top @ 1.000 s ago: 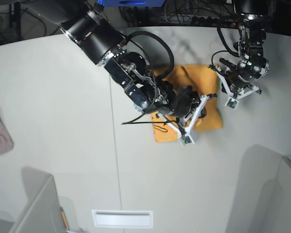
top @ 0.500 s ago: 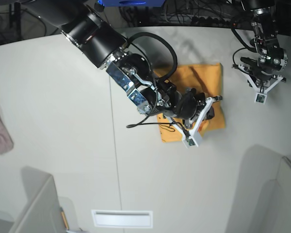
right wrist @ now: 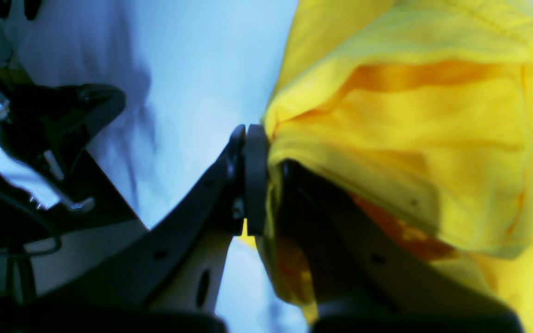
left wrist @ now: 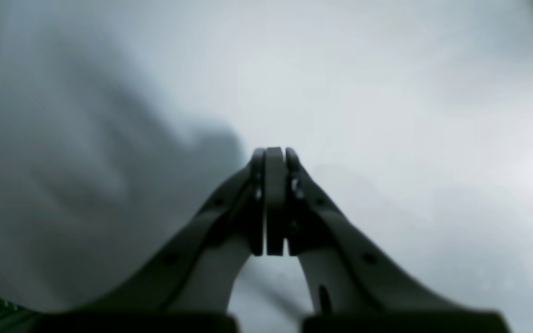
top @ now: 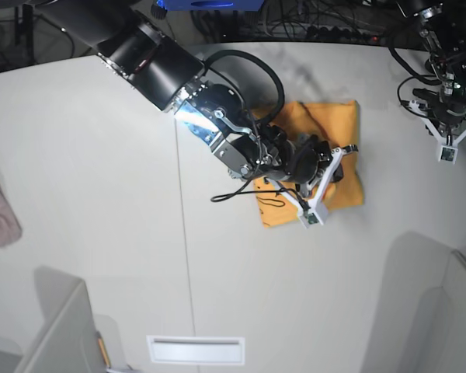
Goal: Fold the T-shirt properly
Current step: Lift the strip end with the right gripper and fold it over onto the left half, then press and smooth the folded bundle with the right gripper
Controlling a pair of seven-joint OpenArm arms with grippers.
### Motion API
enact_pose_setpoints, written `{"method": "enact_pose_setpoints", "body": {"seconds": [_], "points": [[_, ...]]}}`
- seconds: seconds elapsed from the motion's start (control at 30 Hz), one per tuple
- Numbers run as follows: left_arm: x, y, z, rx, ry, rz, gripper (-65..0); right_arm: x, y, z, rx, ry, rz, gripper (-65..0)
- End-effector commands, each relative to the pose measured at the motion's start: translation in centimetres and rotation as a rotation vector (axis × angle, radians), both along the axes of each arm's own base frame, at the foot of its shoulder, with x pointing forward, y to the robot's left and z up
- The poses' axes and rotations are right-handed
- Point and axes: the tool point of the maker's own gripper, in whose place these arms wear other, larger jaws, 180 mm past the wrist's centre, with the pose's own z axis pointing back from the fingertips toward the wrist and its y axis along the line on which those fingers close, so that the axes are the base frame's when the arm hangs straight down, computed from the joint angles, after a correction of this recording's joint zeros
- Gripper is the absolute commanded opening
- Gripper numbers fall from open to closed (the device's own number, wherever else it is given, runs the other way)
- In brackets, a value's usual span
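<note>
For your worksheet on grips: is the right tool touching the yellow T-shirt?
Touching. In the right wrist view the right tool is shut on a bunched fold of the T-shirt, cloth pinched between its fingers.

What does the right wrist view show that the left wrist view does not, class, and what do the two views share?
Only the right wrist view shows the right gripper shut on a bunched fold of the yellow T-shirt. Only the left wrist view looks down along the left gripper, jaws pressed together with nothing between them, over bare table, with just a yellow sliver at the frame's right edge. Both share a close look down along dark fingers above the pale tabletop.
</note>
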Motion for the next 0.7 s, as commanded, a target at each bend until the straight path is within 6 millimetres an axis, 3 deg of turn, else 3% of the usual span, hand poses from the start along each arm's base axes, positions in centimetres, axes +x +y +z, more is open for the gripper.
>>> {"method": "enact_pose_setpoints", "body": {"seconds": [0.0,0.03,0.13,0.3,0.43,0.67], "points": [[0.3,1.1,1.4,0.033,-0.032,0.008,-65.0,1.0,0.8,1.7,0.04,-0.043,-0.002,-65.0],[0.2,1.4,1.5,0.036,-0.035,0.018,-65.0,1.1,0.8,1.6,0.039,-0.046,-0.007,-65.0],[-0.2,2.1,1.8,0.044,-0.039,0.042,-65.0,1.6,0.6,1.2,0.04,-0.059,-0.031,-48.9],[-0.5,2.8,2.0,0.05,-0.043,0.063,-65.0,2.4,0.4,0.8,0.047,-0.076,-0.066,-34.7],[-0.5,2.8,2.0,0.05,-0.044,0.063,-65.0,2.4,0.5,0.9,0.05,-0.078,-0.066,-30.2],[-0.4,2.9,2.2,0.055,-0.048,0.06,-65.0,2.1,1.1,1.3,0.042,-0.101,-0.034,-29.7]]}}
